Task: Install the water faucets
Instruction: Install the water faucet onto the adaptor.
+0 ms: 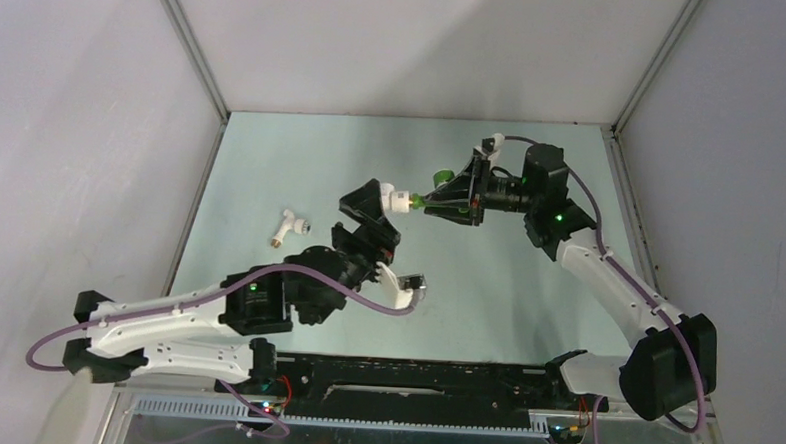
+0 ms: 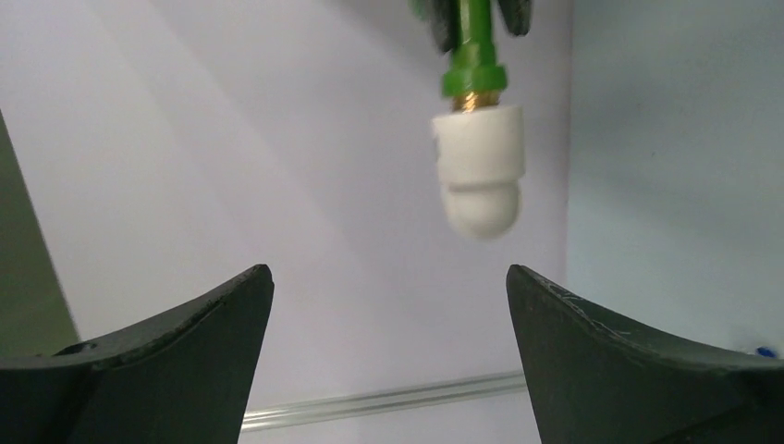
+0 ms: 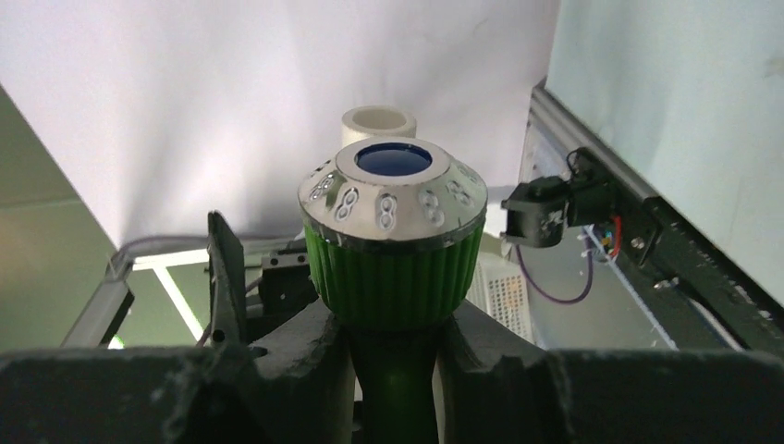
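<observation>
Tabletop [image 1: 272, 157]: one white faucet [image 1: 291, 226]; right end effector [image 3: 393, 388] pinches one green faucet [image 3: 393, 277]; left end effector [image 2: 388, 277] spread.

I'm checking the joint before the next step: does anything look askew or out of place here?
Mostly fine. The white fitting sits on the green faucet with brass thread showing between them, so it may not be screwed fully home. The right gripper clamps the faucet; the left gripper is open, clear of the fitting.

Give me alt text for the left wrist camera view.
The left gripper stands wide open and empty below a white pipe fitting, fixed on the brass end of a green faucet that enters from the top edge.
</observation>
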